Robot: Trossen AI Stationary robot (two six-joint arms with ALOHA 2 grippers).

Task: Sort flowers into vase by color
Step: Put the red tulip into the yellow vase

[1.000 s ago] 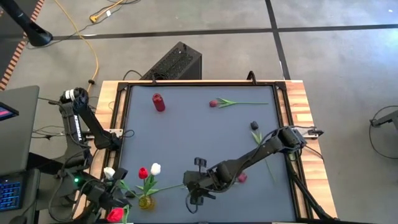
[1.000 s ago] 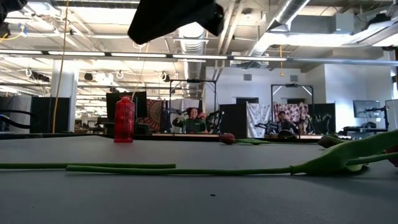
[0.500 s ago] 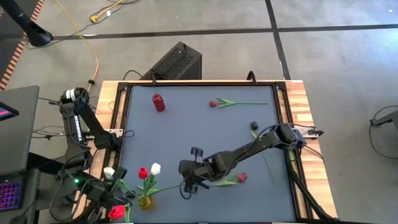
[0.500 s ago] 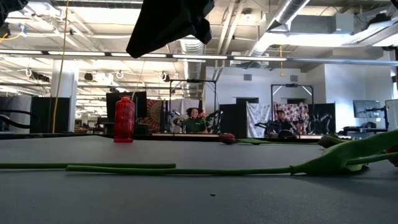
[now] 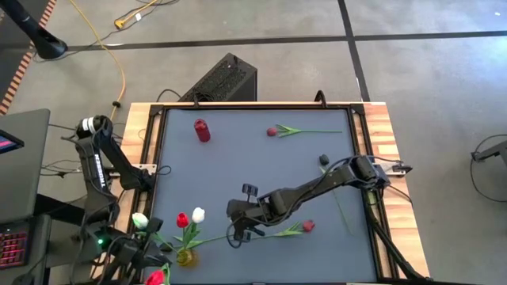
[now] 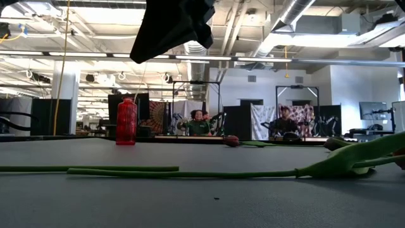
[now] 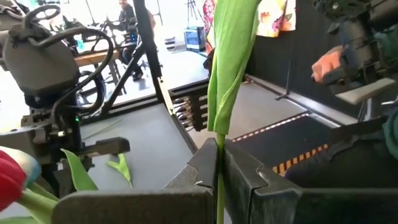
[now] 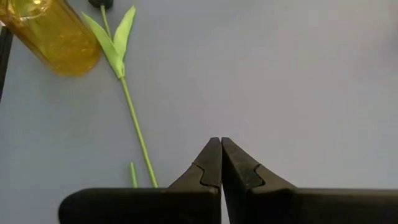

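A yellow vase (image 5: 186, 256) at the table's near left holds a red tulip (image 5: 182, 219) and a white tulip (image 5: 198, 214). Left of it, at the table's near-left corner, my left gripper (image 5: 149, 265) is shut on a red-headed tulip (image 5: 156, 277). My right gripper (image 5: 238, 234) hangs shut and empty above the table, right of the vase. Under it a red tulip (image 5: 307, 226) lies flat, its stem (image 8: 135, 127) pointing at the vase (image 8: 56, 37). A red vase (image 5: 203, 131) stands far left. My left gripper (image 7: 221, 163) pinches the tulip's thin green stem (image 7: 219, 144) between its two fingers, which lie across it. A long green leaf (image 7: 230, 62) rises beyond the fingers. The flower is lifted clear of the table.
Another red tulip (image 5: 272, 131) lies near the far edge. A dark-headed tulip (image 5: 323, 160) lies at the right, its stem running toward the near edge. A white tulip (image 5: 140, 219) sticks out left of the yellow vase. People sit in the room behind the table.
My right gripper has gone a little toward the table's far edge and has stayed shut. The red head of the tulip in my left gripper has shifted a little toward the near edge.
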